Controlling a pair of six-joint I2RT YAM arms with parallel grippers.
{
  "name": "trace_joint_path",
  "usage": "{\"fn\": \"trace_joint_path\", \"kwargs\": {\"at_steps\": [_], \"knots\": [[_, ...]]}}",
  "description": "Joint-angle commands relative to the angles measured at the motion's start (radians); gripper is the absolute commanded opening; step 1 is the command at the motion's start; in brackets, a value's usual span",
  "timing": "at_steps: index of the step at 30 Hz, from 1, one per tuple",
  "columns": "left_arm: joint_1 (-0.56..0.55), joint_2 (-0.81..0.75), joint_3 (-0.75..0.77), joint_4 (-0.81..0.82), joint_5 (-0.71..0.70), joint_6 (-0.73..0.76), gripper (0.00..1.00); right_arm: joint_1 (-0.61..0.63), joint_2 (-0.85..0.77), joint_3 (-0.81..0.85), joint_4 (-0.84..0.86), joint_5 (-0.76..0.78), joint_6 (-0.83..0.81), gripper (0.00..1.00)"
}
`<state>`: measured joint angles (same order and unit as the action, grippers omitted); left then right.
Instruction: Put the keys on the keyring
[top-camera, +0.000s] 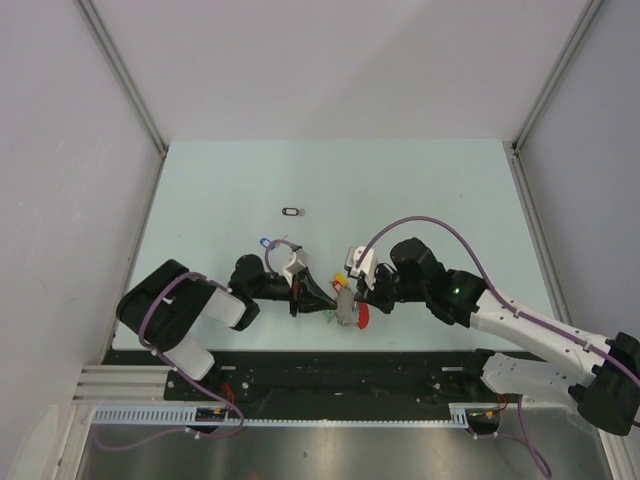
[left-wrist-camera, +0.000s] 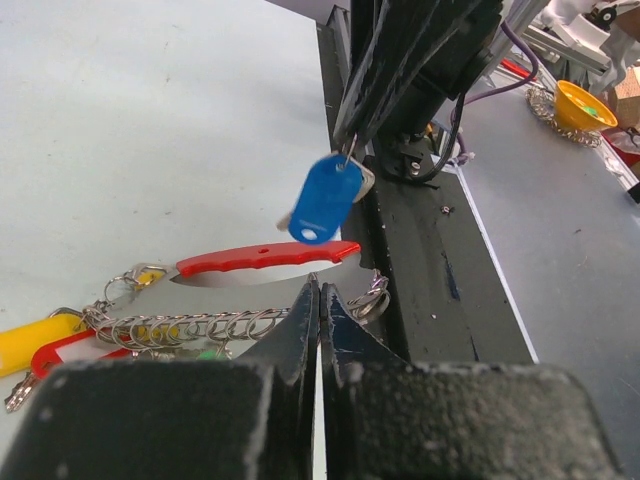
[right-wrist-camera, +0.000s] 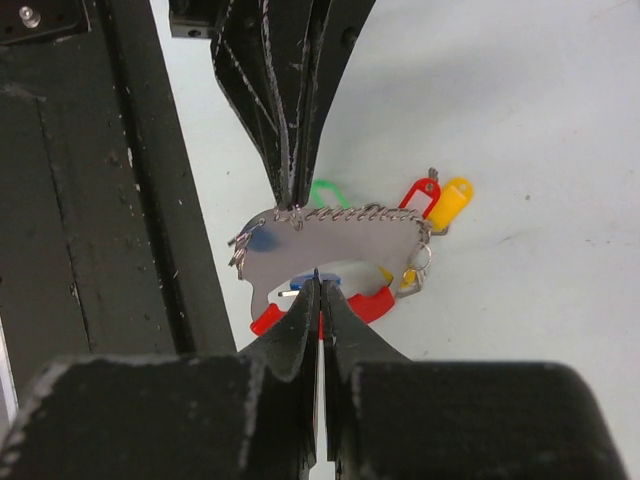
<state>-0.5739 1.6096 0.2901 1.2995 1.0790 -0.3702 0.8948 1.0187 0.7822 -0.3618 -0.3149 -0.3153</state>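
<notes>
The keyring (top-camera: 347, 312) is a silver plate with a red curved band (left-wrist-camera: 265, 258), a chain of small rings, and yellow, red and green tags (right-wrist-camera: 448, 202). My left gripper (top-camera: 328, 300) is shut on the chain edge of the keyring (right-wrist-camera: 330, 240), and its tips (left-wrist-camera: 320, 288) are pressed together. My right gripper (top-camera: 360, 294) is shut on a blue-tagged key (left-wrist-camera: 324, 198), holding it just above the red band. In the right wrist view the blue tag (right-wrist-camera: 335, 279) peeks out at my right gripper's tips (right-wrist-camera: 318, 284). A black-tagged key (top-camera: 292, 211) lies alone farther back on the table.
The black base rail (top-camera: 350, 370) runs along the near table edge, right beside both grippers. White walls enclose the pale table (top-camera: 420, 190) on three sides. A yellow bowl (left-wrist-camera: 585, 102) sits off the table beyond the rail.
</notes>
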Motion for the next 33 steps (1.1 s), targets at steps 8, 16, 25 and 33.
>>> {"fn": "trace_joint_path", "kwargs": {"at_steps": [8, 16, 25, 33], "knots": [[-0.004, -0.039, 0.026, 0.425, 0.018, -0.018, 0.0, 0.006, 0.093, -0.018, 0.081, -0.064, -0.021, 0.0], [-0.004, -0.054, 0.024, 0.425, 0.019, -0.024, 0.0, 0.006, 0.119, -0.04, 0.129, -0.062, -0.028, 0.0], [-0.011, -0.057, 0.026, 0.425, 0.022, -0.03, 0.0, 0.006, 0.144, -0.046, 0.165, -0.084, -0.038, 0.0], [-0.014, -0.054, 0.027, 0.425, 0.021, -0.035, 0.0, 0.006, 0.153, -0.046, 0.173, -0.095, -0.042, 0.0]]}}
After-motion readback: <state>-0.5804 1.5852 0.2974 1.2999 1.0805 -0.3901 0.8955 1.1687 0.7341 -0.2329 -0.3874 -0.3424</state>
